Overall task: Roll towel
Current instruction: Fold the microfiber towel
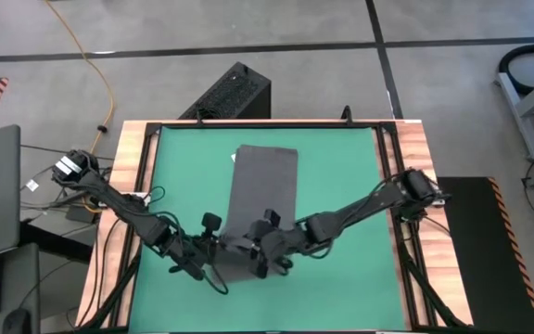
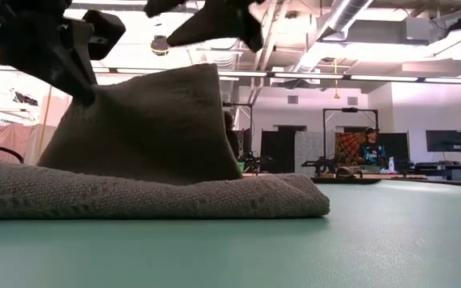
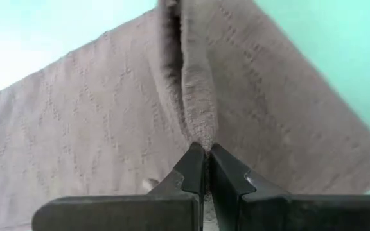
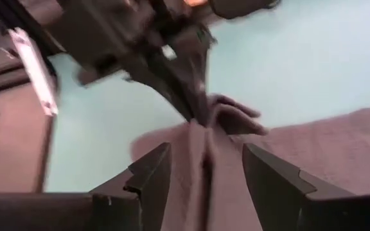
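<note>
The dark grey towel lies lengthwise on the green mat. Its near end is drawn up into a raised fold, while the rest lies flat. My left gripper is shut on that fold at the towel's near end. My right gripper is open. Its fingers hang in the air above the same raised fold, close to the left gripper, and I cannot see them touching it. It also shows in the high view. My left gripper pinches a narrow ridge of the towel between its two fingertips, which lie across the ridge. The cloth is bunched into a fold of more than one layer. The fold is lifted off the mat and the rest of the towel lies flat behind it.
The mat sits in a wooden-edged table frame. A black box stands beyond the far edge. Bare mat lies to the left and right of the towel. A person shows far off in the room.
</note>
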Tool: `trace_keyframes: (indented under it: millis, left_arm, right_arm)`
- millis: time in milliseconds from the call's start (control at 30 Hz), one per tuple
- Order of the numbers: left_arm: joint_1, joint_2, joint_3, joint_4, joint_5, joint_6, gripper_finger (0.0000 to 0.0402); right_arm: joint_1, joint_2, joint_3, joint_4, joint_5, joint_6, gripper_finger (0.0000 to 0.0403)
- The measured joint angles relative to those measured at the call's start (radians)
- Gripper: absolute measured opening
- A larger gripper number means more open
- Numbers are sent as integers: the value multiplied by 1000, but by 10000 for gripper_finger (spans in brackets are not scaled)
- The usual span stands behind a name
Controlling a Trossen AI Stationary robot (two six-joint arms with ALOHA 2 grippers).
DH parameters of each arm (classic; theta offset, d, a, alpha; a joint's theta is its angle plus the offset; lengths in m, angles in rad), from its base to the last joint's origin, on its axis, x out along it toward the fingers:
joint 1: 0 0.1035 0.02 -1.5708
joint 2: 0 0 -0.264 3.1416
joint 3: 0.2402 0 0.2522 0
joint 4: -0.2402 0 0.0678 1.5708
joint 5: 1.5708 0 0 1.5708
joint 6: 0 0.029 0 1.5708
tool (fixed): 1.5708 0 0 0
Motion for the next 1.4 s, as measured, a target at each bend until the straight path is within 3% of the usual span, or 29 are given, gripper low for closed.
trace_keyframes:
  millis: [367,767,1000,1167,1333,1400]
  left_arm:
    - [0,0,0,35,3,-49,54]
    - [-8,0,0,27,68,-10,126]
    - [-8,0,0,-147,48,-256,139]
    - [-8,0,0,-106,5,-453,139]
    - [-2,0,0,-99,-74,-784,139]
    - [2,0,0,-114,-82,-799,139]
  right_arm:
    - [8,167,233,-220,10,-3,208]
    - [4,181,247,-260,17,51,207]
    - [6,182,227,-245,29,153,207]
    - [10,183,197,-224,80,217,207]
    - [6,183,197,-217,96,252,207]
    - [6,183,197,-220,96,256,207]
